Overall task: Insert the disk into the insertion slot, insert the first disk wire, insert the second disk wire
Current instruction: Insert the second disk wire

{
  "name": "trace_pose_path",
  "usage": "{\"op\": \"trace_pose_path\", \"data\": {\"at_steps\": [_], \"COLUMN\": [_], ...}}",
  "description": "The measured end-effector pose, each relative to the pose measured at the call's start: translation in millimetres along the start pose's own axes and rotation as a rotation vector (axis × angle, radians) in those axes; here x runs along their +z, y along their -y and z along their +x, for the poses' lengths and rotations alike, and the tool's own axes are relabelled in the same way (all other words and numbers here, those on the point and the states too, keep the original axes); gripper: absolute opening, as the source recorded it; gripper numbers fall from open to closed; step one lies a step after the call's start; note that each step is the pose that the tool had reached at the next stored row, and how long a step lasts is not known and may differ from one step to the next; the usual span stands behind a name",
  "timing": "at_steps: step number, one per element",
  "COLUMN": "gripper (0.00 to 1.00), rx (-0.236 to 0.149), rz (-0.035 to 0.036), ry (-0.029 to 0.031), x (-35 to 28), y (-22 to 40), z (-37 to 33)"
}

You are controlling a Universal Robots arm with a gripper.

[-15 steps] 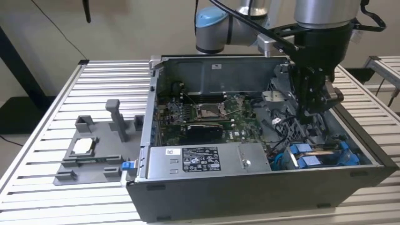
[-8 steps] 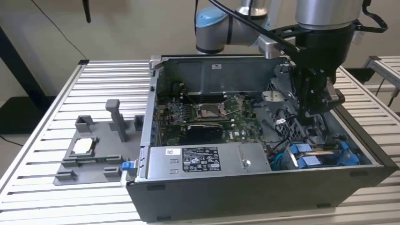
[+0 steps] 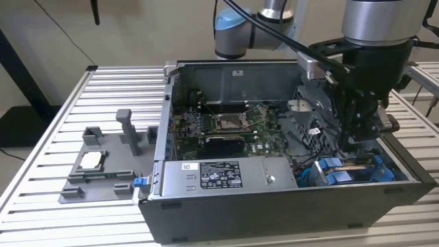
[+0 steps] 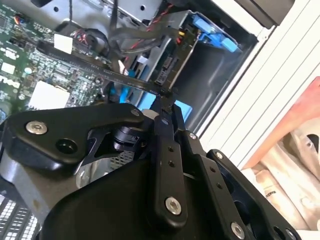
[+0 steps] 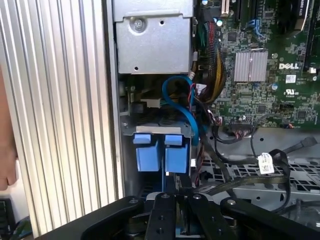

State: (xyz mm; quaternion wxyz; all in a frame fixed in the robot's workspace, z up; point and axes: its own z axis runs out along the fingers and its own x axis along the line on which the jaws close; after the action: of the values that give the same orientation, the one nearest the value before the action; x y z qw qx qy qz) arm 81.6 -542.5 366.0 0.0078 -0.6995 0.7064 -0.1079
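- The worktop [image 3: 103, 82] of ribbed metal carries one open dark-grey case [image 3: 274, 216]; its far end is cut off behind my arm.
- One green motherboard [image 3: 226, 128] lies on the case floor; in the exterior view my arm is to the right of it.
- One silver labelled power box [image 3: 219, 175] sits along the near wall.
- The slot [image 5: 150, 132], a grey cage, sits in the case corner beside the power box.
- The disk [image 5: 161, 152] shows two bright blue carrier tabs and sits down in the slot; its label and body are hidden.
- One blue cable [image 5: 182, 107] loops above the tabs.
- My gripper [image 4: 167, 100] hangs just over the disk, jaws pinched together on a flat black wire [image 4: 100, 67].
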Motion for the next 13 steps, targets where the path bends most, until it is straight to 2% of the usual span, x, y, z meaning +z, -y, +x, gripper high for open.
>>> {"op": "trace_pose_path", "data": {"at_steps": [1,2,3,6,7,9,11,13], "gripper": [0.16,0.16,0.16,0.16,0.16,0.16,0.16,0.16], "rx": [0.001,0.003,0.006,0.015,0.016,0.018,0.019,0.018], "rz": [-0.0002,-0.0005,-0.0009,-0.002,-0.0022,-0.0034,-0.0064,-0.0129], "ry": [0.005,0.0189,0.0381,0.0897,0.1001,0.1106,0.1153,0.1166], "x": [0.8,1.1,1.2,1.9,2.9,5.2,7.9,10.9], "y": [0.5,1.1,1.7,3.6,4.1,6.2,9.3,14.2], "z": [1.3,1.8,1.9,3.4,5.2,8.8,11.9,14.0]}}
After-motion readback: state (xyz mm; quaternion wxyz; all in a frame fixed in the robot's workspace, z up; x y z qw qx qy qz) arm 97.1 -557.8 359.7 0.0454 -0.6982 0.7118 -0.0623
